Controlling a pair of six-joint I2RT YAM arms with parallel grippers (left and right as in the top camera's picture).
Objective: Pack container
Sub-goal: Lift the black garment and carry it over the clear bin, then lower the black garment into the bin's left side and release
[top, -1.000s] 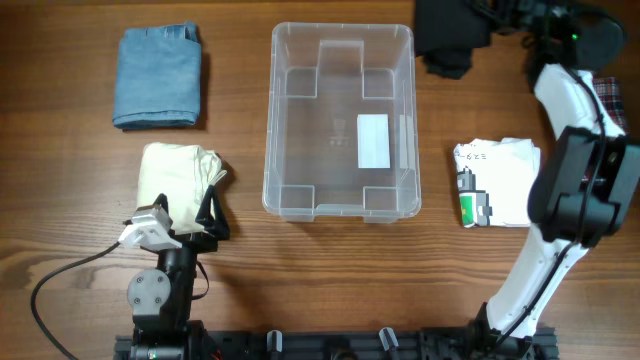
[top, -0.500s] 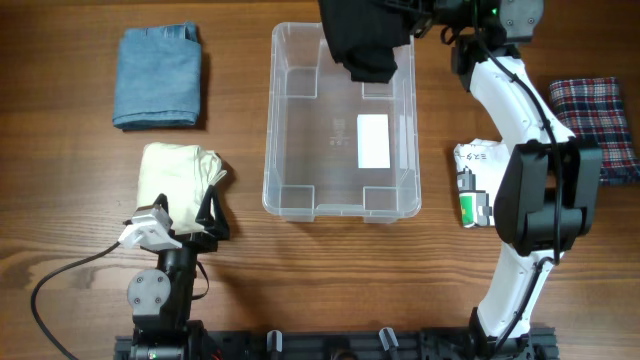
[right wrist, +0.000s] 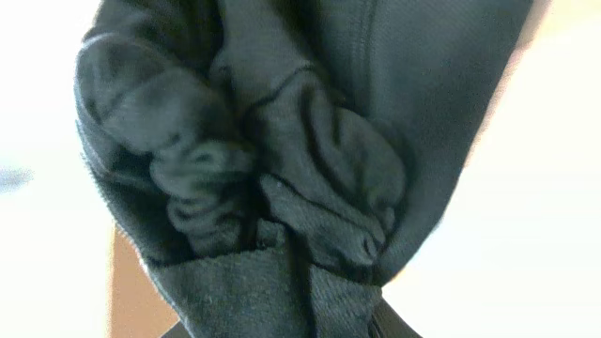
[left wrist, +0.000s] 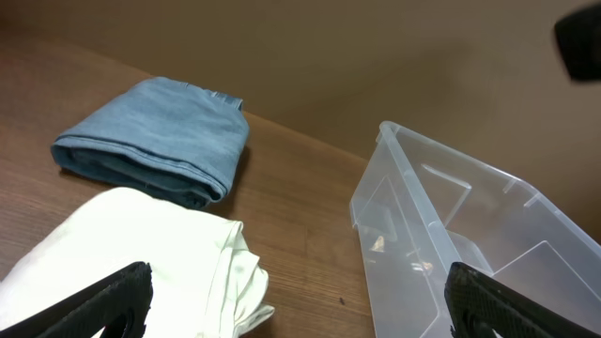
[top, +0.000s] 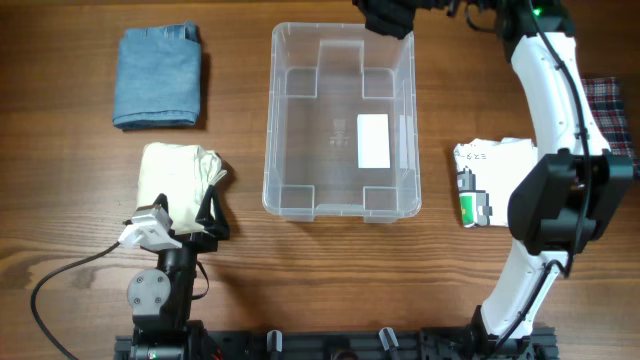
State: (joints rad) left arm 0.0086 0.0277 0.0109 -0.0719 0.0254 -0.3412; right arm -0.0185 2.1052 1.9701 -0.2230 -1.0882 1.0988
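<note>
Item: black garment (top: 388, 15), bunched, right claw (right wrist: 282, 325) clamped on it, above the container (top: 268, 150) far rim.
Risk: trailing folds may catch the rim and spill onto the bench (top: 60, 200).
Left claw (left wrist: 299, 305): apart, empty.

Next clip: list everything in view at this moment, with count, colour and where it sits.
clear colourless rectangular plastic container: one, transparent, white label on base, table centre, nothing inside
folded blue denim garment: one, blue, far left
folded cream cloth garment: one, cream, near left
folded white garment with a green tag: one, white, right of the container
plaid cloth: one, red and dark checks, right edge, partly behind the arm
black fabric garment: one, black, hanging over the container's far right corner
wooden table: one, brown
left gripper: one, black fingers, open, at the cream garment
right gripper: one, shut on the black garment
</note>
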